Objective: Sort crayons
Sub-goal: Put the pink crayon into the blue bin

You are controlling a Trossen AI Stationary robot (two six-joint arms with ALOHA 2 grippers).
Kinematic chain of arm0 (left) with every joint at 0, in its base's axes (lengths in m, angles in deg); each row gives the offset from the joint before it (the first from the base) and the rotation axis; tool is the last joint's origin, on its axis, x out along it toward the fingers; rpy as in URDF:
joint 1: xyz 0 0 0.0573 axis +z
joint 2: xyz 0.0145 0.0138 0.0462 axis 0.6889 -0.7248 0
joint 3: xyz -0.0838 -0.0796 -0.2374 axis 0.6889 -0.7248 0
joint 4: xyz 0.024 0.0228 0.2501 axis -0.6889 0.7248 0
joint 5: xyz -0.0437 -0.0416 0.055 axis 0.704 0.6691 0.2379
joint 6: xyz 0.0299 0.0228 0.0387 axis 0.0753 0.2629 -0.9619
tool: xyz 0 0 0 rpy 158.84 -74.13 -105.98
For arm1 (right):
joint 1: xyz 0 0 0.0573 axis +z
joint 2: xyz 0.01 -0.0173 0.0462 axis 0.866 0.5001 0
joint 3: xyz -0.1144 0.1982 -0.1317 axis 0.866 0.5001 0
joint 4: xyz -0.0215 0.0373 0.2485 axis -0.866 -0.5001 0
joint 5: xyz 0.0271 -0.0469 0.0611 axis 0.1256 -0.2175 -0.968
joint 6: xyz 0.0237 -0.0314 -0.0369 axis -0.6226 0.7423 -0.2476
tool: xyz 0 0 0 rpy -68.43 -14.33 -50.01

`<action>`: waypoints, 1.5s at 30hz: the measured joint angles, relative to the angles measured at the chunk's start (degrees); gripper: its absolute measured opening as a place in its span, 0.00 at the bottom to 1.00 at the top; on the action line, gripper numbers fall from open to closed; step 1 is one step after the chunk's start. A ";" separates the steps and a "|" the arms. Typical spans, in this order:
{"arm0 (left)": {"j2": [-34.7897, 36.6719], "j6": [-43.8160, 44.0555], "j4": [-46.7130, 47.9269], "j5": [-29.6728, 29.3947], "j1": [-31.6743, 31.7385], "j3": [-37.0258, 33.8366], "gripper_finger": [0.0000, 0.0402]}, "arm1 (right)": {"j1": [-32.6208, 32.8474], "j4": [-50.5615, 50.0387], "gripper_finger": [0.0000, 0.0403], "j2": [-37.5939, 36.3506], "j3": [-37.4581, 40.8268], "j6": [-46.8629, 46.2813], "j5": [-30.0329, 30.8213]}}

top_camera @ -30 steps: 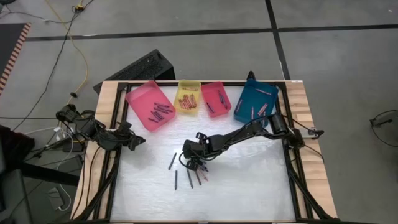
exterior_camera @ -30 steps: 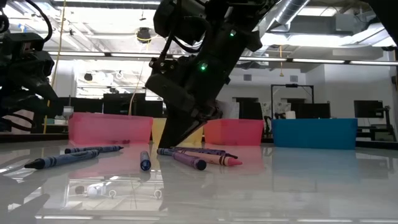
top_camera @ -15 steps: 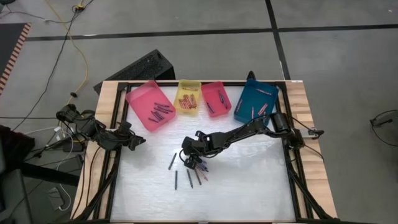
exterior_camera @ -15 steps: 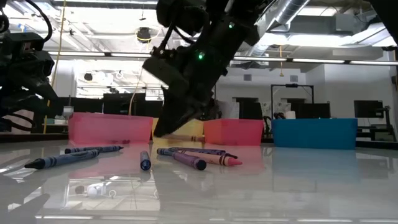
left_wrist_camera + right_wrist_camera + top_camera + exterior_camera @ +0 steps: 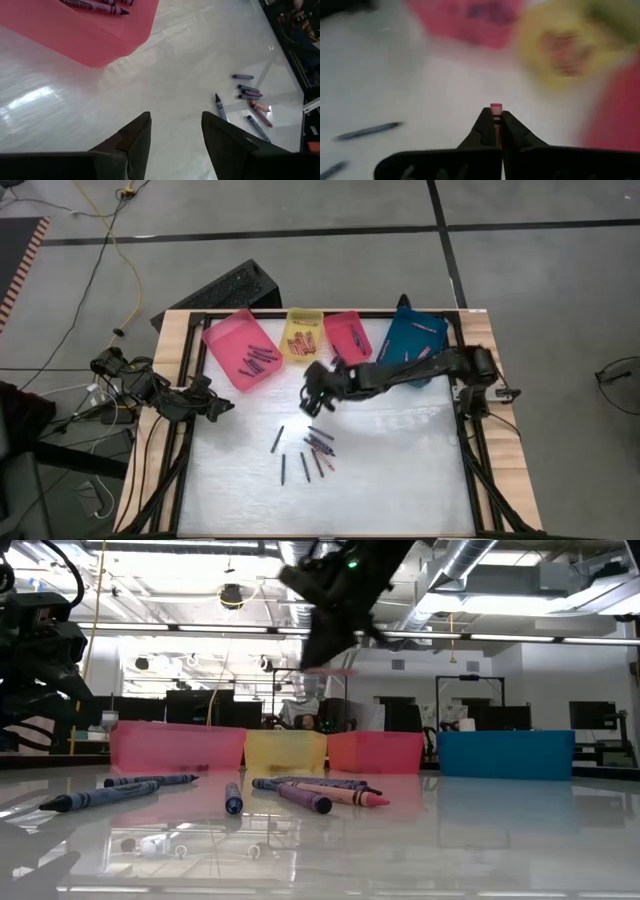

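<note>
Several dark blue, purple and pink crayons (image 5: 305,448) lie loose on the white table's middle, also seen in the low view (image 5: 300,792) and the left wrist view (image 5: 250,100). My right gripper (image 5: 311,400) hangs high over the table between this pile and the trays, shut on one pink crayon (image 5: 496,108). In the low view that gripper (image 5: 328,658) is near the top. My left gripper (image 5: 224,408) waits open at the table's left side, nothing between its fingers (image 5: 175,127). My right gripper pinches the pink crayon between its two fingers. One end (image 5: 496,106) sticks out just past the fingertips. The fingers slant down from the table's right side. The crayon (image 5: 337,671) is lifted well clear of the table.
Along the far edge stand a large pink tray (image 5: 228,340) with dark crayons, a yellow tray (image 5: 302,320) with red ones, a small red tray (image 5: 347,330) and a blue tray (image 5: 412,338). White table surface lies bare to the near and right of the pile.
My right gripper, still shut, has risen from the crayon pile with the pink crayon and gone toward the table's far edge and the trays, rolling a little. The crayon is now lifted high off the table. The other crayons have stayed put.
</note>
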 joint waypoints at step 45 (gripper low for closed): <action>0.00 0.01 0.00 0.00 0.01 0.00 0.41 | -25.50 -15.78 0.01 -30.07 38.99 -39.34 19.04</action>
